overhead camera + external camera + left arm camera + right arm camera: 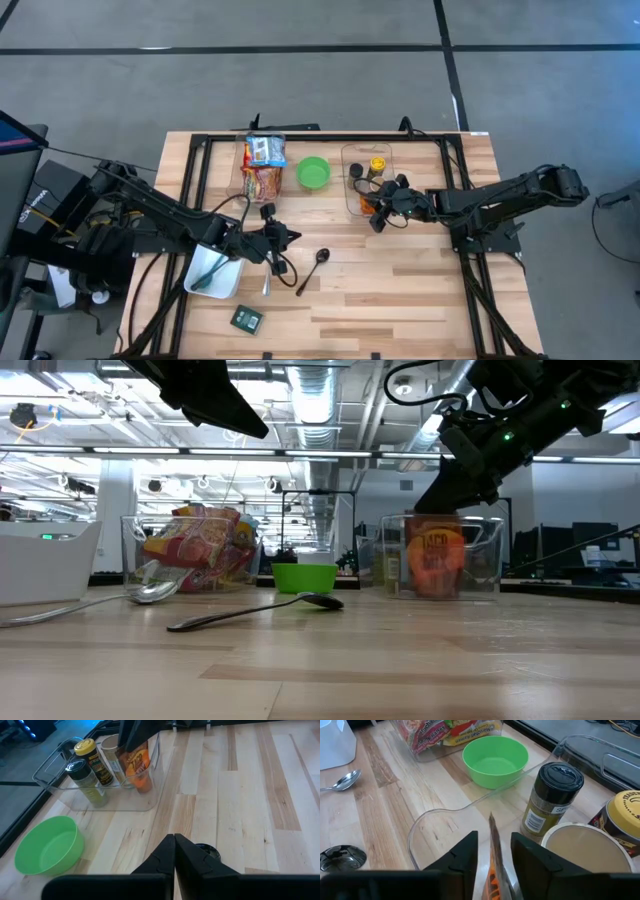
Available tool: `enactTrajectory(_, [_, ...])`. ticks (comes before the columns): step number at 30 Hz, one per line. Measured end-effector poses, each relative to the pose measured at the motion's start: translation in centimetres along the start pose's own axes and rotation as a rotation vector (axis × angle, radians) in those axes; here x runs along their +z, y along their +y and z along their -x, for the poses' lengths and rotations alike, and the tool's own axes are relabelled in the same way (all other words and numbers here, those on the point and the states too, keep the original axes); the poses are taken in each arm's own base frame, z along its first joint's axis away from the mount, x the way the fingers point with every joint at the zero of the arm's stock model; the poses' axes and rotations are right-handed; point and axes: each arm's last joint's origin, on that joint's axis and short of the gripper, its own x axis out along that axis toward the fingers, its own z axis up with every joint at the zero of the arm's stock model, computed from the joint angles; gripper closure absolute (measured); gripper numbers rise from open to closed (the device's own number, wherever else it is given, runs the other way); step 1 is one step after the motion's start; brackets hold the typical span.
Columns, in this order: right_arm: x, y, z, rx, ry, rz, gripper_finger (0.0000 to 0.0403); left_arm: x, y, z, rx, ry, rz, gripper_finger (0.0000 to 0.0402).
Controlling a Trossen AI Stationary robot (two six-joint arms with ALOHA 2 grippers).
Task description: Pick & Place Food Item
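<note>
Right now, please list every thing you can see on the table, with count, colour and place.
clear bins: two, transparent, back right and back left of table
orange packet: one, inside clear bin, between right fingers
spice jars: two, black lid and yellow lid, inside clear bin
tan-lidded tub: one, inside clear bin
green bowl: one, back centre
snack packets: several, red and blue, left of bowl
black spoon: one, centre
silver spoon: one, front left
white container: one, front left
dark packet: one, front edge
left gripper: shut, empty, near centre
right gripper: over clear bin, fingers parted around packet
</note>
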Motion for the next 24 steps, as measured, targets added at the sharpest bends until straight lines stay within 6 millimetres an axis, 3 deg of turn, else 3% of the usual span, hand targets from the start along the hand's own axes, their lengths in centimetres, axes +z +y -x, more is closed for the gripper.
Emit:
enactTrajectory(8, [0.3, 0.1, 0.0, 0.005, -0.014, 0.046, 0.0242, 0.0, 0.0, 0.0, 0.000, 0.000, 0.000, 0.0402])
enactTrajectory(12, [1.3, 0.4, 0.2, 0.014, -0.041, 0.083, 0.0227, 0.0, 0.0, 0.0, 0.000, 0.000, 0.000, 0.0402])
enactTrajectory(24, [6.1, 1.5, 1.4, 0.032, -0.118, 0.124, 0.0248, 0.0, 0.0, 0.0, 0.000, 0.000, 0.000, 0.0402])
